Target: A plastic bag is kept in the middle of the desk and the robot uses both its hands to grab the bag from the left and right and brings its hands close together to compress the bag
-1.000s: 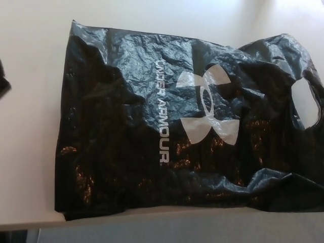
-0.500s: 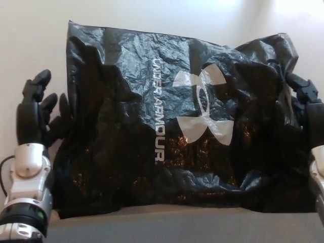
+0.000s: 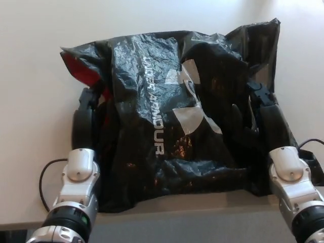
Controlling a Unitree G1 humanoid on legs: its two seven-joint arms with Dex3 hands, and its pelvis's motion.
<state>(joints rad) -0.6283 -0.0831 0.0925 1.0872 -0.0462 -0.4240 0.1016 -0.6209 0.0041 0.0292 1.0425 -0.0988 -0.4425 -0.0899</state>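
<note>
A black plastic bag [image 3: 167, 116] with a white logo and lettering lies bunched in the middle of the pale desk [image 3: 30, 76], its top ridged up and a red lining showing at its upper left corner. My left hand [image 3: 87, 119] presses into the bag's left side, its fingers sunk in the folds. My right hand [image 3: 266, 119] pushes against the bag's right side, fingers buried in the plastic. Both silver forearms come up from the bottom corners.
A thin black cable [image 3: 44, 177] loops on the desk beside my left wrist. The desk's front edge [image 3: 177, 207] runs just below the bag. Bare desk lies to the left and behind the bag.
Both hands have closed in on the bag from left and right. The bag has narrowed and buckled upward, exposing the red lining at its upper left.
</note>
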